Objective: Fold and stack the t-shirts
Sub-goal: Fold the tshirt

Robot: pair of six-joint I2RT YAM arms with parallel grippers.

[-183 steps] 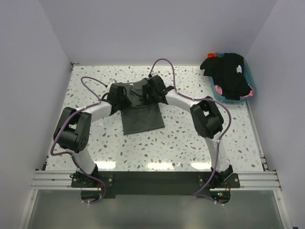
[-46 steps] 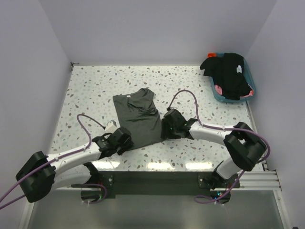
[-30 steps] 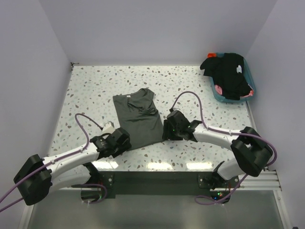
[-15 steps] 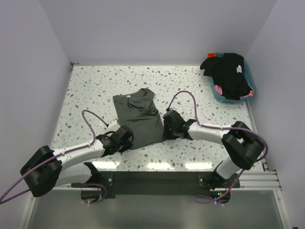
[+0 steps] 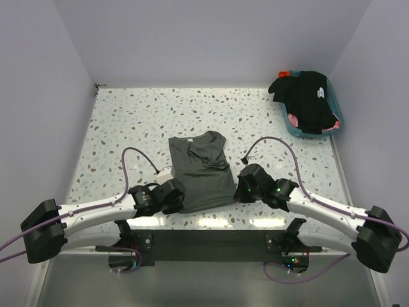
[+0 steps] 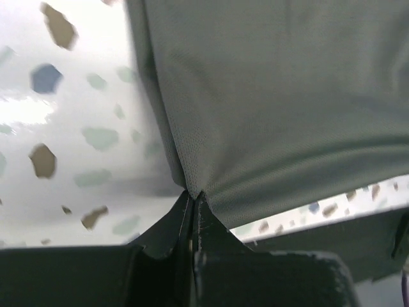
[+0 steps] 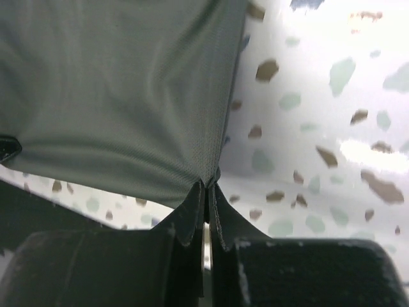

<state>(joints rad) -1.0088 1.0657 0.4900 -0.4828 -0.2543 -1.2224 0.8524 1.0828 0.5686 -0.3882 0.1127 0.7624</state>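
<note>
The left tool [image 6: 192, 199] and right tool [image 7: 208, 187] are each clamped on a near hem corner of the olive-grey t-shirt [image 5: 201, 169], flat on the counter [image 5: 128, 121] (black t-shirts [image 5: 307, 99] sit in the far-right teal tub [image 5: 334, 126]) — a fold looks to be starting — next, probably lift both corners evenly toward the far collar

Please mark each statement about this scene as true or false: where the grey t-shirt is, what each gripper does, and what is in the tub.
1. The left gripper is shut on a near corner of the grey t-shirt. True.
2. The right gripper hangs open above the table. False: it is shut on the shirt's other near corner.
3. Black t-shirts lie heaped in the teal tub at the far right. True.
4. The grey t-shirt lies inside the tub. False: it lies spread on the speckled table, between the two arms.
</note>
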